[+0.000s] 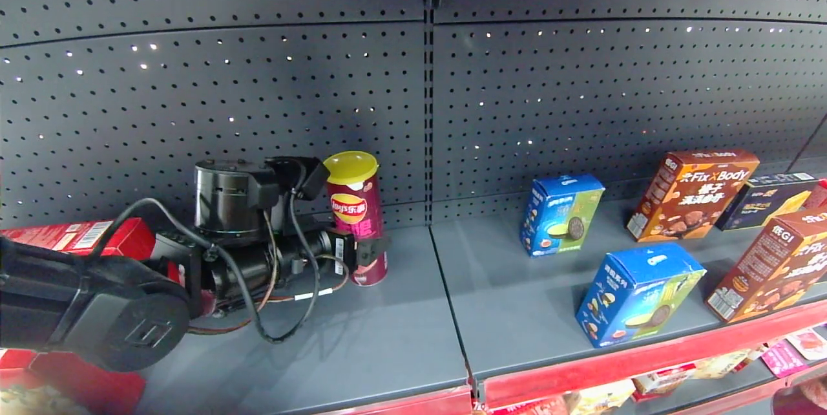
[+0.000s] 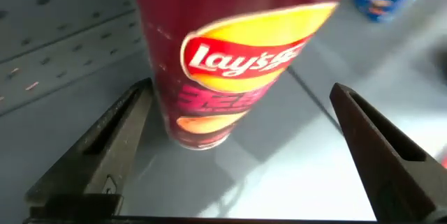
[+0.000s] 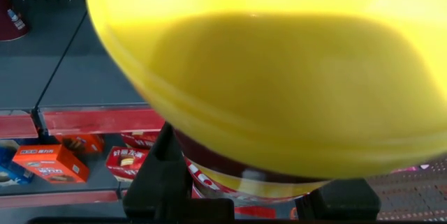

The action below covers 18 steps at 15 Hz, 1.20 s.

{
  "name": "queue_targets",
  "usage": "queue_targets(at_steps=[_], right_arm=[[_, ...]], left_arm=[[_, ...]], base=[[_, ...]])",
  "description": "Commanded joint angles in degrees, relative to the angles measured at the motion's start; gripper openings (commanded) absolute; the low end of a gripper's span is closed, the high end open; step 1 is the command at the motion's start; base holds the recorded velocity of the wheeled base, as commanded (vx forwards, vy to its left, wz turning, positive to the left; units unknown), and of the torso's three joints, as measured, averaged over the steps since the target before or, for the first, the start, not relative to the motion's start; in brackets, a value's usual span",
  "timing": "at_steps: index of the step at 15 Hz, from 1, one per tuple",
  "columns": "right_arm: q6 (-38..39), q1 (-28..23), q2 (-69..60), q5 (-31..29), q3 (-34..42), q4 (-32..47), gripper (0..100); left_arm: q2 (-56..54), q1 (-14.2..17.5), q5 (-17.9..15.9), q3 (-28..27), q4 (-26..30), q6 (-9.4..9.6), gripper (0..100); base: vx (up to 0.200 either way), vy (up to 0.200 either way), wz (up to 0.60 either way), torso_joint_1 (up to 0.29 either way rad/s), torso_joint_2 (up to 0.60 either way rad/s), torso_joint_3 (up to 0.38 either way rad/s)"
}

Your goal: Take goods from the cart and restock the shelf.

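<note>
A maroon chips can (image 1: 355, 221) with a yellow lid stands upright on the grey shelf (image 1: 362, 337), close to the pegboard back wall. My left gripper (image 1: 369, 252) is at its lower half, open, with the can (image 2: 230, 56) between the two fingers (image 2: 105, 154); one finger is close to its side and a gap shows at the other. In the right wrist view a second chips can (image 3: 279, 63) with a yellow lid sits very near the camera, and my right gripper (image 3: 244, 185) is shut on its red body.
Two blue cookie boxes (image 1: 559, 213) (image 1: 636, 292) and two orange boxes (image 1: 691, 192) (image 1: 769, 266) stand on the shelf's right half. A red box (image 1: 71, 237) lies behind my left arm. Bare shelf lies between the can and the blue boxes. Lower shelves hold more packs (image 3: 49, 162).
</note>
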Motion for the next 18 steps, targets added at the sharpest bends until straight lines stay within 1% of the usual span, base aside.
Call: queue_targets(at_steps=[1,2,3,4,5,6,7,8,9,12,15,17,18], right_arm=[[0.0,0.0,0.0,0.0,-0.1,0.0,0],[0.0,-0.1,-0.1,0.0,0.0,0.1,0],[0.0,0.0,-0.2,0.0,-0.1,1.0,0],[0.0,0.0,-0.2,0.0,-0.4,2.1,0],[0.0,0.0,-0.3,0.0,-0.4,2.4,0],[0.0,0.0,-0.3,0.0,-0.3,2.5,0],[0.0,0.0,-0.3,0.0,-0.3,2.5,0],[0.0,0.0,-0.3,0.0,-0.4,2.5,0],[0.0,0.0,-0.2,0.0,-0.6,2.5,0],[-0.1,0.0,-0.1,0.0,-0.9,2.5,0],[0.0,0.0,0.4,0.0,-1.6,2.5,0],[0.0,0.0,0.4,0.0,-1.4,2.5,0],[-0.1,0.0,0.4,0.0,-1.5,2.5,0]], left_arm=[[-0.9,4.2,-5.9,0.1,-0.3,1.9,100],[-1.1,5.8,-8.6,0.1,-0.3,3.3,100],[-1.1,9.3,-13.8,0.1,-0.3,6.29,100],[-1.0,11.3,-18.4,0.0,-0.4,7.79,100],[-0.9,12.3,-22.6,-0.1,-0.6,7.79,100],[-0.3,13.5,-27.5,0.1,-2.0,7.79,100],[0.0,14.0,-29.5,0.1,-2.8,7.79,100],[1.7,14.9,-33.2,0.1,-5.1,7.87,100],[4.0,15.7,-36.7,-0.1,-9.3,7.79,100],[8.4,15.4,-40.0,-0.2,-14.1,7.79,100],[13.1,15.4,-40.8,-1.1,-19.0,7.7,100],[14.2,15.3,-41.3,-1.3,-20.2,7.61,100],[14.9,15.3,-43.2,-1.4,-20.8,7.61,100]], base=[[0.0,0.0,0.0,0.0,0.0,0.0],[0.0,0.0,0.0,0.0,0.0,0.0],[0.0,0.0,0.0,0.0,0.0,0.0],[0.0,0.0,0.0,0.0,0.0,0.0],[0.0,0.0,0.0,0.0,0.0,0.0],[0.0,0.0,0.0,0.0,0.0,0.0],[0.0,0.0,0.0,0.0,0.0,0.0],[0.0,0.0,0.0,0.0,0.0,0.0],[0.0,0.0,0.0,0.0,0.0,0.0],[0.0,0.0,0.0,0.0,0.0,0.0],[0.0,0.0,0.0,0.0,0.0,0.0],[0.0,0.0,0.0,0.0,0.0,0.0],[0.0,0.0,0.0,0.0,0.0,0.0]])
